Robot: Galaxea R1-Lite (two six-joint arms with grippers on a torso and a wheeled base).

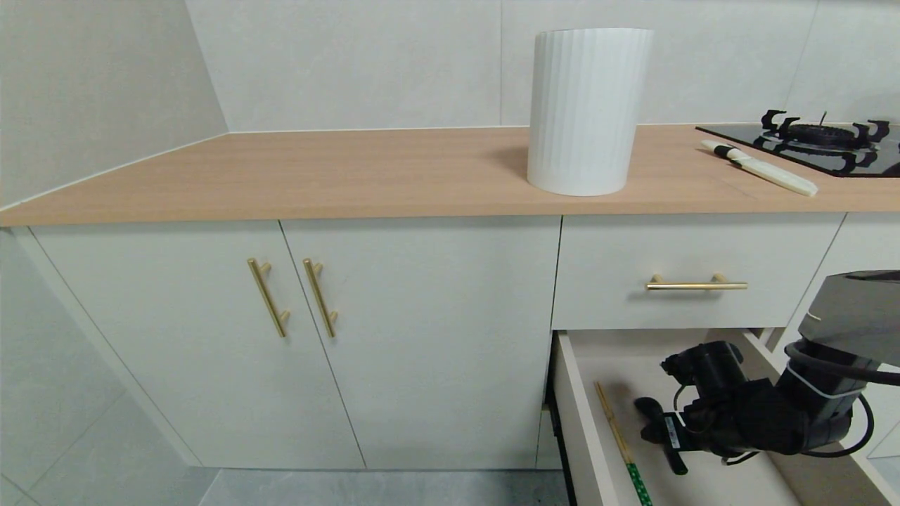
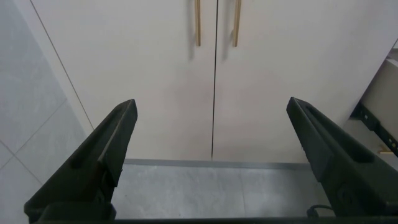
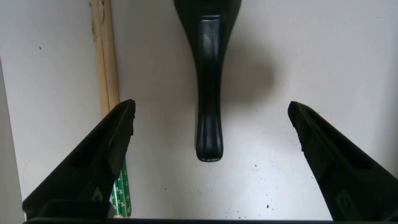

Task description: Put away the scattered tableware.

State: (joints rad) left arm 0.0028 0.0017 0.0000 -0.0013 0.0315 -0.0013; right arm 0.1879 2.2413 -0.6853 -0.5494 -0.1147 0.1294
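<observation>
A black spoon [image 1: 645, 407] lies on the floor of the open lower drawer [image 1: 573, 414], beside a pair of wooden chopsticks [image 1: 619, 436] with green ends. My right gripper [image 1: 668, 439] hangs inside the drawer just above the spoon, open. In the right wrist view the spoon's handle [image 3: 208, 93] lies between the spread fingers of the right gripper [image 3: 210, 115], untouched, and the chopsticks [image 3: 106, 62] run along one side. A white-handled knife [image 1: 759, 167] rests on the wooden counter at the right. My left gripper [image 2: 211, 109] is open and holds nothing, facing the cabinet doors.
A tall white ribbed container [image 1: 587, 109] stands on the counter [image 1: 351, 176]. A black gas hob [image 1: 823, 140] is at the far right. The upper drawer with a gold handle [image 1: 696, 284] is closed above the open one. Two cabinet doors with gold handles [image 2: 198, 22] are closed.
</observation>
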